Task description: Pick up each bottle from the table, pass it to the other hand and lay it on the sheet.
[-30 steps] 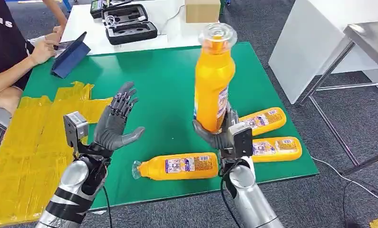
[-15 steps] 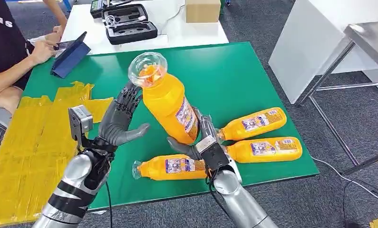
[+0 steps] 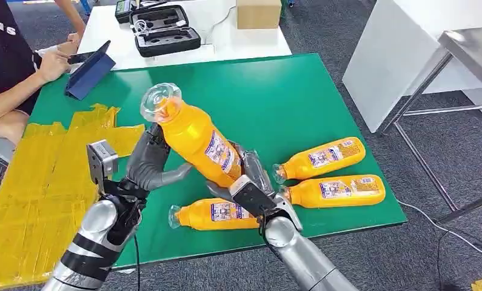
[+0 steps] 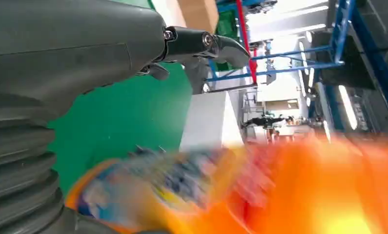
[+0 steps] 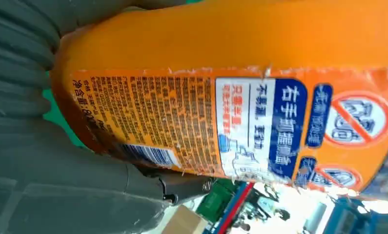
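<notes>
Right hand [image 3: 250,188] grips tilted bottle [image 3: 193,138].

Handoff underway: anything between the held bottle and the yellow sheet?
Nothing visible besides the receiving hand. The held bottle leans from the right hand against the left hand; the yellow sheet lies just beyond, with bare surface nearby.

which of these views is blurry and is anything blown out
Left wrist view: the held bottle is smeared into an orange blur, its label unreadable, and the bright background behind it is washed out. Right wrist view: the label is sharp enough to show print, with overexposure in the gap below the bottle. Head view: evenly lit and sharp, the right hand and left hand both clear.
</notes>
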Robot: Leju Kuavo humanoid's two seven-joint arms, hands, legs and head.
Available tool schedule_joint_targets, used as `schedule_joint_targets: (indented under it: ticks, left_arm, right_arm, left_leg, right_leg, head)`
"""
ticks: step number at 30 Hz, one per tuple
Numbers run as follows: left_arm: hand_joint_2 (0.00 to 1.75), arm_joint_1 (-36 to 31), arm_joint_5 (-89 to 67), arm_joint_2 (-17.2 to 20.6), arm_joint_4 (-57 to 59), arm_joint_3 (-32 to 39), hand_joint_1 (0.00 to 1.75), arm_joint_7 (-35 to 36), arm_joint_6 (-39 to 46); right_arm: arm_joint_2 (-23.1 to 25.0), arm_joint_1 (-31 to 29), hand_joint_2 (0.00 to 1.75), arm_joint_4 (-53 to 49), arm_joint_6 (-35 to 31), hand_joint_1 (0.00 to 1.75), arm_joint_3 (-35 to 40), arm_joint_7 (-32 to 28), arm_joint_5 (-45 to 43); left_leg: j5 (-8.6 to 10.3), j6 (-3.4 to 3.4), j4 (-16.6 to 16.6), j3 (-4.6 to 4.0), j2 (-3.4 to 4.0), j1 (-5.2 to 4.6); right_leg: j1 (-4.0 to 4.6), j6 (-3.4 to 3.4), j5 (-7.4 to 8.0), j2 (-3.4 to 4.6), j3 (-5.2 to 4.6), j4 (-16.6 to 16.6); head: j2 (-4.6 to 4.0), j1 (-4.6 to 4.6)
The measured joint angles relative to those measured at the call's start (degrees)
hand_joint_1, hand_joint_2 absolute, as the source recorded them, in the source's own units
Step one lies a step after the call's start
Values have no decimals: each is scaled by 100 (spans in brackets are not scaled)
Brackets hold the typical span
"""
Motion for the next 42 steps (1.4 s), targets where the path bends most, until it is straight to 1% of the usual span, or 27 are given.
schedule_joint_targets:
  ticks: [4,13,20,26,34,42]
  left_arm:
    - [175,190,-366,33,-333,-127,0,-193,48]
    - [175,400,-442,98,-602,-162,0,-201,55]
    - [175,405,-486,109,-617,-173,0,-190,44]
    - [175,403,-486,109,-617,-184,0,-171,11]
    - [175,351,-247,109,-569,-168,0,-57,-63]
    - [175,296,-195,109,-468,-162,0,-37,-76]
  right_arm:
    - [0,-29,175,204,-118,175,-22,50,-114]
    - [-4,2,175,232,-310,175,-549,57,-564]
    - [24,10,175,230,-321,175,-726,55,-532]
    - [72,11,175,232,-363,175,-717,-35,-244]
    - [92,36,175,169,-761,175,-231,-127,819]
    - [103,65,175,138,-780,175,109,-135,915]
  left_leg:
    - [0,0,0,-2,-1,-1]
    - [0,1,0,-1,-1,0]
    - [1,1,0,1,0,0]
    - [0,0,0,0,0,0]
    - [0,0,0,1,1,0]
    - [0,0,0,0,0,0]
  right_leg:
    - [-1,0,-1,-2,-1,-1]
    - [0,0,0,-1,-1,-1]
    - [0,0,1,0,-1,0]
    - [0,-1,0,1,-2,0]
    - [0,0,1,1,-2,-1]
    - [0,-1,0,1,-3,0]
  head:
    - [0,-4]
    - [0,-2]
    - [0,-4]
    - [0,-4]
    - [0,-4]
    - [0,-4]
